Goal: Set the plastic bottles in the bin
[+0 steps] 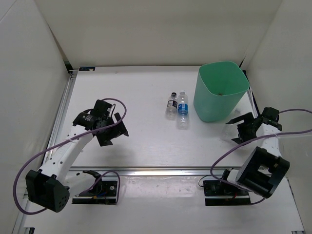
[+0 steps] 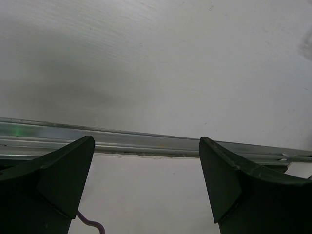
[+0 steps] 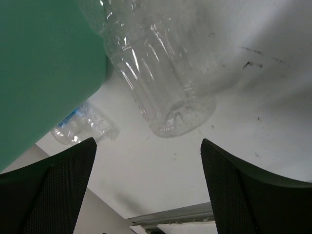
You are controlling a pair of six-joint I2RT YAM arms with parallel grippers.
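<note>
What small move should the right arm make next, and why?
Probably ease the right end effector forward around the unlabelled clear plastic bottle: it lies just ahead, base toward the camera, beside the tall mint-green plastic bin, and the fingers stand apart with nothing between them yet.
</note>
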